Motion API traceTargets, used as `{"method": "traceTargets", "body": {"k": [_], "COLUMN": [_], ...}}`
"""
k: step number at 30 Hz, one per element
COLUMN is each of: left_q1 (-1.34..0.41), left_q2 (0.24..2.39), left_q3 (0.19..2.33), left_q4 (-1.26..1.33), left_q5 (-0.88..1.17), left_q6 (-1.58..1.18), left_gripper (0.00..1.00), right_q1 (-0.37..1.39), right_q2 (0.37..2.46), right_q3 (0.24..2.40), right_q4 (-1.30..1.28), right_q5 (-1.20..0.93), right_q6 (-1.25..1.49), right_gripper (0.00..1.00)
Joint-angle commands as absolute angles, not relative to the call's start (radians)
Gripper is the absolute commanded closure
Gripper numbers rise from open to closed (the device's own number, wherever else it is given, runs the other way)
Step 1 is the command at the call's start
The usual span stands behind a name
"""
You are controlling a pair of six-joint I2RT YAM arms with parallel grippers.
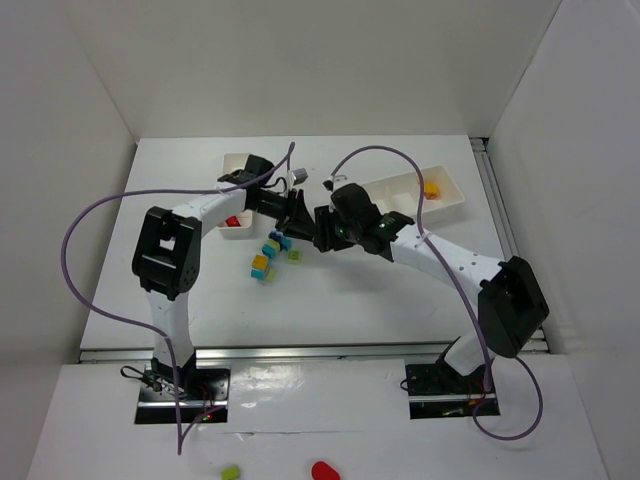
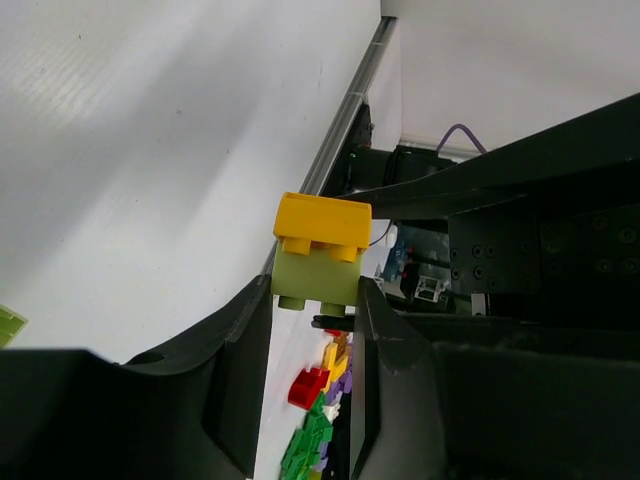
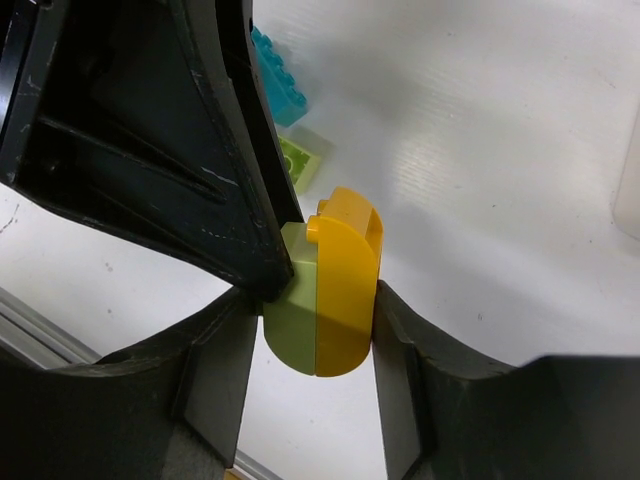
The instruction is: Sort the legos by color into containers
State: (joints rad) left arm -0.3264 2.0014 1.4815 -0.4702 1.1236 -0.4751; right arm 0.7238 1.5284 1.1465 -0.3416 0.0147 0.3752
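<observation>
Both grippers meet above the table's middle on one two-colour stack. In the left wrist view a yellow brick [image 2: 322, 222] sits on a lime green brick [image 2: 315, 280]. My left gripper [image 2: 315, 300] is shut on the green part. In the right wrist view my right gripper [image 3: 318, 320] is open around the same stack, with one finger against the yellow half [image 3: 348, 280]. The left gripper's finger presses the green half [image 3: 293, 325]. In the top view the left gripper [image 1: 297, 214] and right gripper [image 1: 319, 232] hide the stack. The left tray [image 1: 238, 160] holds a red brick [image 1: 232, 221]. The right tray [image 1: 405, 183] holds a yellow brick [image 1: 431, 187].
Loose bricks lie on the table below the grippers: two cyan-and-yellow stacks [image 1: 272, 243] [image 1: 261, 266] and a green brick [image 1: 295, 255]. A cyan brick [image 3: 280, 75] and a green brick [image 3: 300, 160] show in the right wrist view. Purple cables arc over both arms.
</observation>
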Motion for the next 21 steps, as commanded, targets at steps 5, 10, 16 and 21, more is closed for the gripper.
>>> {"method": "traceTargets", "body": {"k": [5, 10, 16, 21], "left_q1": [-0.305, -0.275, -0.238, -0.238], "left_q2": [2.017, 2.017, 2.026, 2.016], "left_q3": [1.526, 1.537, 1.557, 1.577], "left_q4": [-0.460, -0.460, -0.460, -0.471], "left_q5": [1.161, 1.149, 1.160, 1.196], "left_q6": [-0.502, -0.502, -0.502, -0.468], "left_gripper": [1.00, 1.00, 1.00, 1.00], "right_q1": [0.724, 0.706, 0.547, 0.374], "right_q2": [1.543, 1.500, 1.399, 1.396], "right_q3": [1.204, 1.213, 1.142, 1.091], "right_q4": [-0.288, -0.319, -0.279, -0.128], "right_q5": [0.041, 0.041, -0.153, -0.595], "right_q6": [0.374, 0.383, 0.419, 0.472], "right_gripper": [0.17, 0.06, 0.10, 0.12]}}
